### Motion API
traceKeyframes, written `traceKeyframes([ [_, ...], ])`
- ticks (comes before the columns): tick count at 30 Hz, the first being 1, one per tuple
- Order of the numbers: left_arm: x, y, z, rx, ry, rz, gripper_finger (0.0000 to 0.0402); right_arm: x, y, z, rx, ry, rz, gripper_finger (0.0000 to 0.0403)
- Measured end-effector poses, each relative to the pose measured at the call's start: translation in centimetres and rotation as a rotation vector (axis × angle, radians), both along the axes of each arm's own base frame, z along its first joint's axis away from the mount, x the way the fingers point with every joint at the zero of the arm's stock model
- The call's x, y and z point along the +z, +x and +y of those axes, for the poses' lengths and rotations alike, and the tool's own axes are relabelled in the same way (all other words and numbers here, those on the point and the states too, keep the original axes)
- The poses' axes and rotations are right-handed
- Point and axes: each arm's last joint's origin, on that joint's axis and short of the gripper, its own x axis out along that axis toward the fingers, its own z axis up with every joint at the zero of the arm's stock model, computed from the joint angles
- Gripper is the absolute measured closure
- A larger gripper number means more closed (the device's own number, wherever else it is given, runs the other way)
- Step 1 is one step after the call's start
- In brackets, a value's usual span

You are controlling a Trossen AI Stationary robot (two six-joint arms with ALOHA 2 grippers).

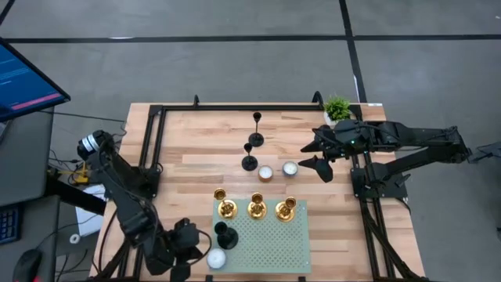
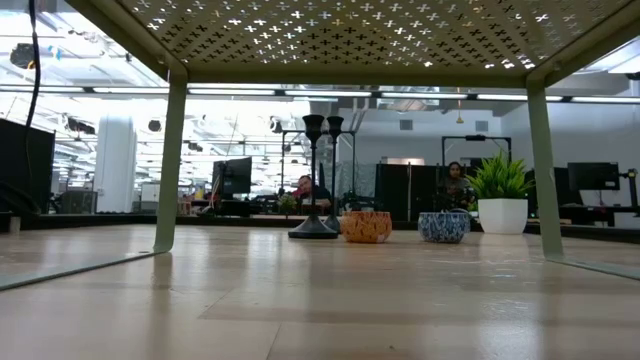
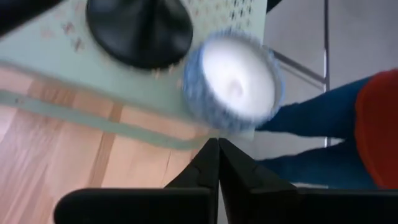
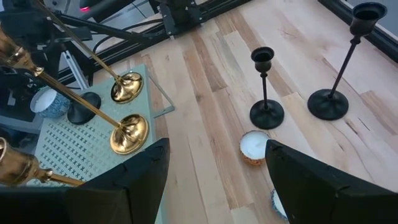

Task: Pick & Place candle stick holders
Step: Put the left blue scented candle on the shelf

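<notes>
Four holders are sitting on the green rack (image 1: 301, 258): three gold (image 1: 257, 207), one black (image 1: 225, 233) | two black ones (image 1: 253, 141) are waiting on the table (image 1: 196, 141) | left gripper (image 3: 217, 163) is pinching shut, empty, beside a white candle cup (image 3: 233, 81) | right gripper (image 4: 214, 174) is hovering open for the next pick.

We see grey floor (image 1: 235, 70) crossed by dark lines around the table, a lit monitor (image 1: 23, 78) at upper left, and beyond, an open workspace with white column (image 2: 115, 165), ceiling lights, dark cabinets (image 2: 405, 190).
</notes>
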Motion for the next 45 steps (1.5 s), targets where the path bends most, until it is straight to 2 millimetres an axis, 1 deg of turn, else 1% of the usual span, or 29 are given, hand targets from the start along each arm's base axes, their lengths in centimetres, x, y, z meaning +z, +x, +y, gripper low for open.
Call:
traceKeyframes([
  [4, 0.2, 0.6, 0.2, -0.017, -0.02, -0.014, 0.0399, 0.0, 0.0, 0.0, 0.0, 0.0, 0.0, 0.0147],
  [13, 0.6, 0.9, 0.1, -0.022, -0.058, -0.032, 0.0399, 0.0, 0.0, 0.0, 0.0, -0.001, 0.0, 0.0147],
  [20, 0.4, 1.8, 0.5, -0.006, -0.039, -0.045, 0.0399, 0.0, 0.0, 0.0, 0.001, -0.001, 0.0, 0.0147],
  [25, 0.5, 2.2, 0.7, -0.027, -0.05, -0.048, 0.0399, 0.0, 0.0, 0.0, 0.001, 0.0, 0.001, 0.0147],
  [36, 0.6, 2.2, 0.7, -0.034, -0.055, -0.052, 0.0399, 0.0, 0.0, 0.0, 0.005, -0.005, 0.001, 0.0147],
  [45, 0.2, 2.3, 0.7, -0.043, -0.054, -0.026, 0.0399, 0.0, 0.0, 0.0, 0.01, -0.013, 0.002, 0.0147],
])
